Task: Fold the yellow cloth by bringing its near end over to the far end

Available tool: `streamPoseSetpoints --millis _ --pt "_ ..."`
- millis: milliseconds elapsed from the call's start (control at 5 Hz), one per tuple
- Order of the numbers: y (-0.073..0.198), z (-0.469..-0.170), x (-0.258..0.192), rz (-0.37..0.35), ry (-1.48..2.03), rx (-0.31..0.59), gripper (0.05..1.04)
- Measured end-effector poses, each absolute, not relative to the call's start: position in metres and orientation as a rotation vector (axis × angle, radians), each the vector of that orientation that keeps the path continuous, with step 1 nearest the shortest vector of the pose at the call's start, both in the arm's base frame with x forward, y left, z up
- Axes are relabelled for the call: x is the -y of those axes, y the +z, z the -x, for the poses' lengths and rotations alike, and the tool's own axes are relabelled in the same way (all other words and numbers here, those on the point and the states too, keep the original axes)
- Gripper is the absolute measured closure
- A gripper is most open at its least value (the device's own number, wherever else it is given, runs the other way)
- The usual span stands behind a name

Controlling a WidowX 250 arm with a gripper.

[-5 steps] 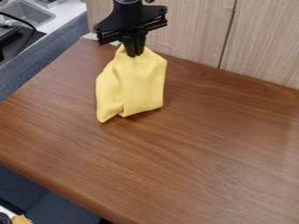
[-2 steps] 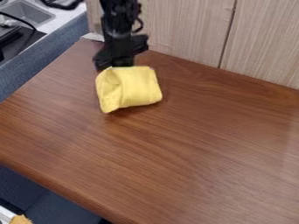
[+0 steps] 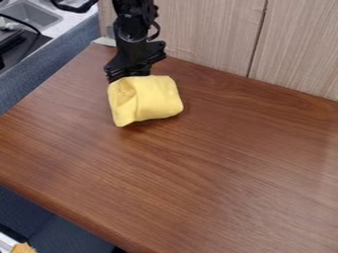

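Observation:
The black gripper (image 3: 135,63) is low over the back left of the wooden table, tilted, directly behind a yellow cloth (image 3: 150,100). Its lower end is hidden by the cloth, which meets the gripper body at its upper edge. Folded into a bulky bundle, the cloth has a rounded right side and a corner pointing down at its lower left. A dark shadow lies under its front edge.
Wood-grain panels (image 3: 204,34) stand along the brown table's (image 3: 218,168) back edge. Beyond the left edge are a grey sink (image 3: 33,14) and a dark stove-like surface. An orange-tan item (image 3: 23,248) is at the bottom left, below table level.
The gripper has come down and tilted behind the cloth. Hanging long and upright before, the cloth is now bunched into a shorter bundle, its lower edge slightly higher in view.

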State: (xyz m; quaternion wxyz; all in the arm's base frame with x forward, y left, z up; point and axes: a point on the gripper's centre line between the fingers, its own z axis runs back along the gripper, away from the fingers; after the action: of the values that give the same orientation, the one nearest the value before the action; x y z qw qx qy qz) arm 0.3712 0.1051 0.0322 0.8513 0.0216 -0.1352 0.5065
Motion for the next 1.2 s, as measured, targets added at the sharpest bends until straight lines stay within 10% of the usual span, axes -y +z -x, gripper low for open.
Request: streamPoseSetpoints --millis 600,1200 --pt "0.060 -0.364 -0.104 -0.048 1.062 0.282 0.098" --pt "0.130 -0.359 -0.103 -0.045 1.078 0.369 0.083"
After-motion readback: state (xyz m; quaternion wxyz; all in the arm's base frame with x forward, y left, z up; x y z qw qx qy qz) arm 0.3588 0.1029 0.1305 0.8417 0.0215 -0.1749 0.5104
